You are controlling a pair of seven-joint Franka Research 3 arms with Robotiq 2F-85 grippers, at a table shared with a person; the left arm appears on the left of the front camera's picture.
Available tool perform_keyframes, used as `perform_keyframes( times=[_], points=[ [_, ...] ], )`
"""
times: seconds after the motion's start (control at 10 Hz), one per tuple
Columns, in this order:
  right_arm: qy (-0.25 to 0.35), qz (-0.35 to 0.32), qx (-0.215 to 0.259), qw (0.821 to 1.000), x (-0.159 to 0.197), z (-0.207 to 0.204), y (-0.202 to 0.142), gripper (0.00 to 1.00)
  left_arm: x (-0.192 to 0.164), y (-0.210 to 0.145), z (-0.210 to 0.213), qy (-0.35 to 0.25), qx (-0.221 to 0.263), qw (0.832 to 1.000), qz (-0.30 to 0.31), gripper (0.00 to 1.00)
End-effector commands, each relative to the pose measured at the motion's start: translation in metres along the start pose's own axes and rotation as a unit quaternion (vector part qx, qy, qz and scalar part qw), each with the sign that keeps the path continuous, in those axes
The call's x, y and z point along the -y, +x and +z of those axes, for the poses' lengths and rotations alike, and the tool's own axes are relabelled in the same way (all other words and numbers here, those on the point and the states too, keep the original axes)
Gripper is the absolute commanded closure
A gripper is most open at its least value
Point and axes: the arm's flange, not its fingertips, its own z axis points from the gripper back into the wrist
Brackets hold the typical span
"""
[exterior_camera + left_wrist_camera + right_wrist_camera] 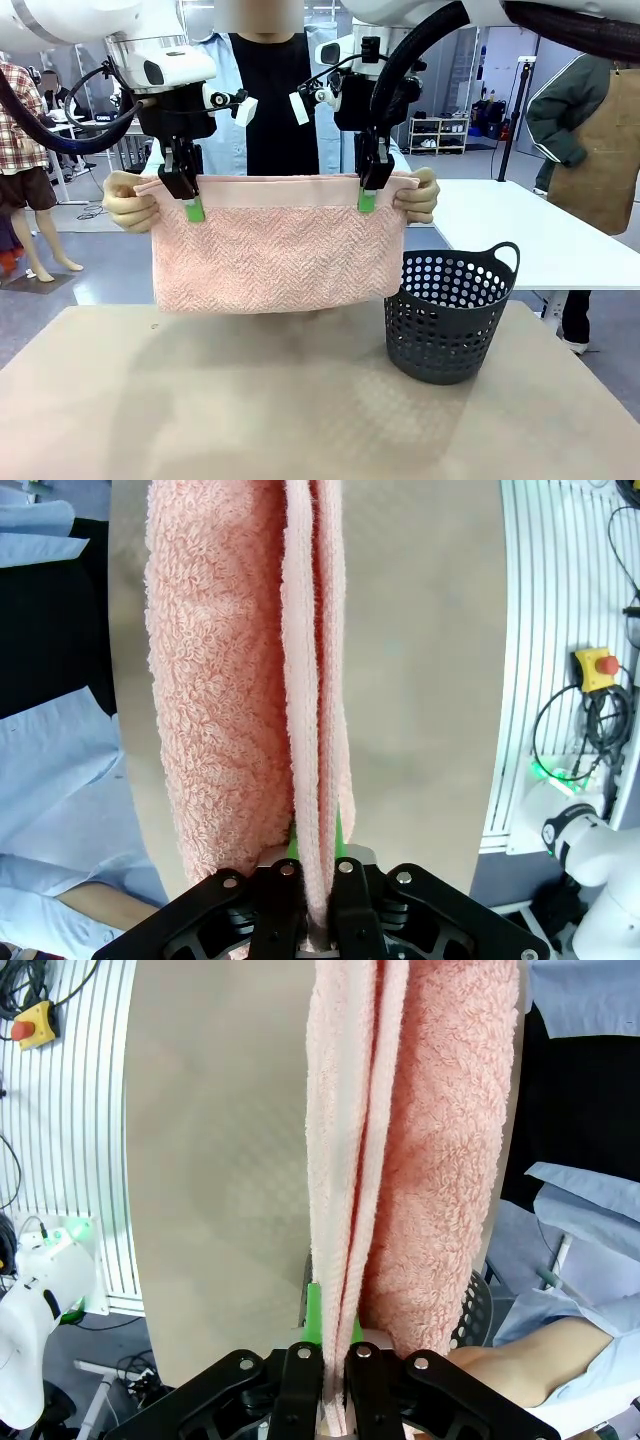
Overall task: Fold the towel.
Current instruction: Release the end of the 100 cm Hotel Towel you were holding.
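The pale pink towel (278,245) hangs in the air above the table, doubled over, its smooth border band along the top. My left gripper (190,205) is shut on the top edge near its left end. My right gripper (368,198) is shut on the top edge near its right end. A person's hands (130,205) hold both upper corners just outside my fingers. In the left wrist view the towel (250,680) runs up from between the closed jaws. The right wrist view shows the towel (400,1140) pinched the same way.
A dark grey perforated basket (448,315) stands on the beige table (300,400) at the right, beside the towel's right lower corner. The person stands at the far side behind the towel. A white table (540,235) lies beyond at the right.
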Motion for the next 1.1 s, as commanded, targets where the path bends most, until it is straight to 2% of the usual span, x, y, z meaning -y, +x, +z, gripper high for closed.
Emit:
perform_keyframes(
  times=[0.0, 0.5, 0.6, 0.7, 0.8, 0.9, 1.0],
  points=[
    [0.0, 0.0, 0.0, 1.0, 0.0, 0.001, 0.0, 1.0, 0.0, -0.001, 0.001, 0.001, 0.0, 1.0, 0.001, 1.0],
    [0.0, 0.0, 0.0, 1.0, 0.0, 0.001, 0.0, 1.0, 0.0, -0.001, 0.001, 0.001, 0.0, 1.0, 0.001, 1.0],
    [0.0, 0.0, 0.0, 1.0, 0.0, 0.0, 0.0, 0.88, 0.0, 0.0, 0.0, 0.0, 0.0, 1.0, 0.0, 0.57],
    [0.001, -0.001, -0.007, 1.0, 0.0, 0.003, -0.002, 0.66, -0.001, 0.0, 0.002, 0.001, 0.004, 1.0, 0.001, 0.57],
    [0.002, -0.003, -0.008, 1.0, 0.0, 0.004, -0.003, 0.58, -0.001, 0.0, 0.004, 0.006, 0.009, 1.0, 0.007, 0.19],
    [0.0, -0.004, -0.006, 1.0, -0.001, 0.005, -0.004, 0.36, -0.001, 0.0, 0.008, 0.011, 0.015, 1.0, 0.008, 0.57],
    [-0.004, -0.008, -0.005, 1.0, -0.002, 0.009, -0.006, 0.29, 0.001, 0.0, 0.015, 0.016, 0.017, 1.0, 0.009, 0.45]
  ],
)
